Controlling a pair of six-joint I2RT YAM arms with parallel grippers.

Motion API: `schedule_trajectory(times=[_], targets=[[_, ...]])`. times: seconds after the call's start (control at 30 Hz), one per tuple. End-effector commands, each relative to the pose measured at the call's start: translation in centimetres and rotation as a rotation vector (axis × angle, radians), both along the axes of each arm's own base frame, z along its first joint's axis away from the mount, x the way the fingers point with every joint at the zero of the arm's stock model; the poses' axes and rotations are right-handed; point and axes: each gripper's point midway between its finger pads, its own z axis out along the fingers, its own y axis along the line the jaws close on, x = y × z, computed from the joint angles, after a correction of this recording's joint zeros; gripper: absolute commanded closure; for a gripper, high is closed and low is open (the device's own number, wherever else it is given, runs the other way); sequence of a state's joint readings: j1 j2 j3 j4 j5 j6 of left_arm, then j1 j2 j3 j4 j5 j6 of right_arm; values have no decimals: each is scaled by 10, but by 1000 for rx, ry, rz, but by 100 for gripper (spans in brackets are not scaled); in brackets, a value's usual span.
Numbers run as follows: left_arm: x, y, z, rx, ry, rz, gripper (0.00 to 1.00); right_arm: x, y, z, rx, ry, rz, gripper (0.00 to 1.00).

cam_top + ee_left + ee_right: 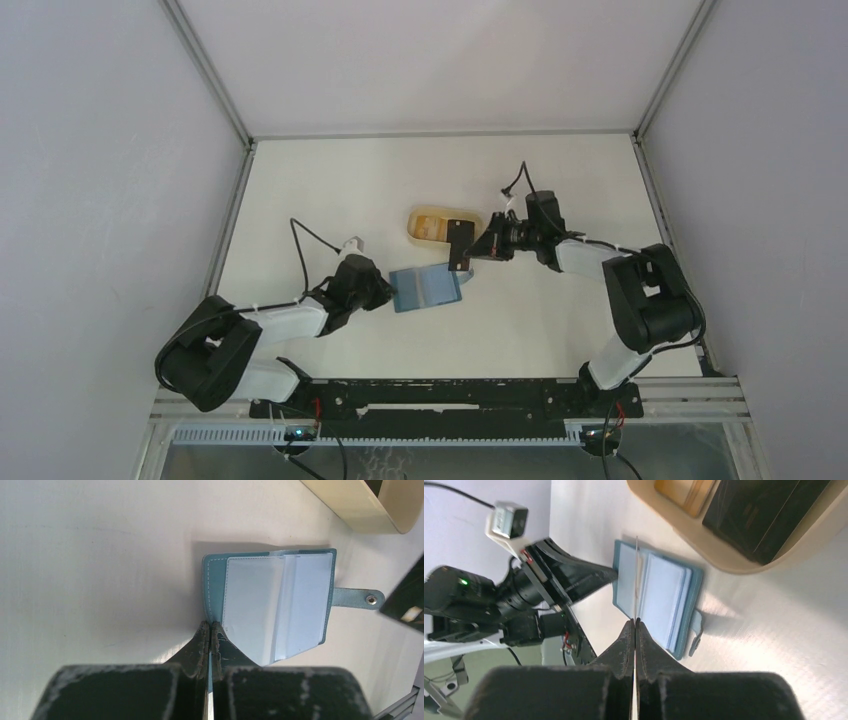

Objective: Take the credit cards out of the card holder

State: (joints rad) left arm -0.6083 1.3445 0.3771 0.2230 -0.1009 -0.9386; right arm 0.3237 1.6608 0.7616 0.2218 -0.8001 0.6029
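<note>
Teal holder (270,605) clamped in left claw (209,626); right claw (634,624) pinches a card (460,243) by its edge. With so thin a grip, it could slip.

Surface (330,190) lay open far left, near right. Tray (412,226) and right end effector (470,250) with credit card (460,240) crowded the far side of the card holder (428,288); left end effector (388,290) blocked its left edge.

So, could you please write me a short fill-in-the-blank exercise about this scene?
The card holder lies ___, its inside facing up.
The left gripper pinches the edge of the ___.
The right gripper is shut on a dark ___.
In the beige tray, beside the tan card, lies a second card, coloured ___.
Missing: open; card holder; card; black.
</note>
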Motion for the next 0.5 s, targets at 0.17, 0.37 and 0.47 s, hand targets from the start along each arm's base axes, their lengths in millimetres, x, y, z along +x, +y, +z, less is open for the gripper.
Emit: schedule_trajectory(times=[0.17, 0.37, 0.47], targets=[[-25, 20, -17, 159, 91, -98, 100, 60, -17, 50, -77, -91, -108, 100], [-19, 19, -3, 164, 47, -105, 100, 94, -17, 63, -93, -84, -152, 100], [-19, 20, -3, 170, 49, -106, 100, 106, -19, 59, -98, -64, -166, 100]])
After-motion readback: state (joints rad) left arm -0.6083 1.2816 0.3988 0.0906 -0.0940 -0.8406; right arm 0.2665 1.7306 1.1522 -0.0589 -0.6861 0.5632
